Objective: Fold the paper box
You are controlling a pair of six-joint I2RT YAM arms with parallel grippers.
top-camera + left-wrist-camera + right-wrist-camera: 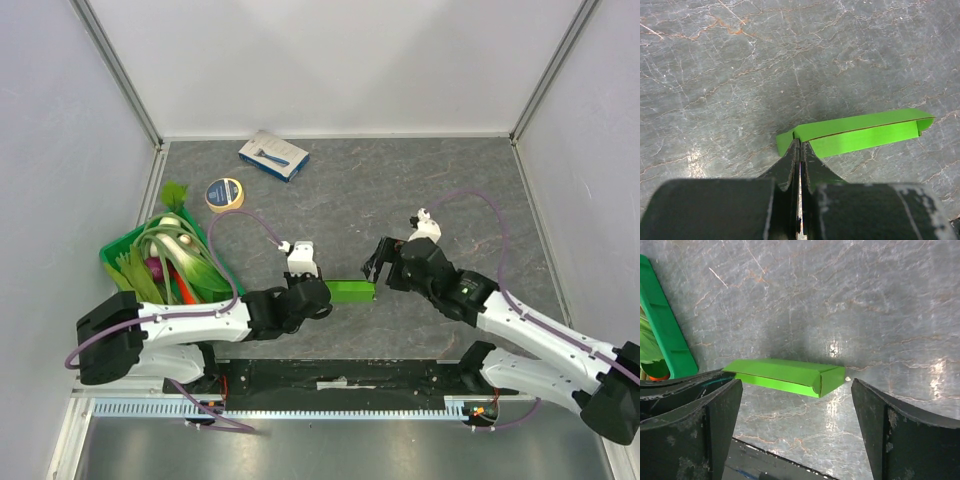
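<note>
The paper box [352, 291] lies low by the near edge of the desk [420, 190], between the two arms, a slim lime-green sleeve. The left gripper [800, 145] is clamped tight on the tab at its left end; the right gripper [372, 264] stands wide apart just off the other end, holding nothing. Thin card, this: light, quick to crease, likely to buckle if squeezed mid-span, so a flap edge or an end looks the safer hold

top: overhead, far | wrists: close, downward | shared: paper box [785, 376]
</note>
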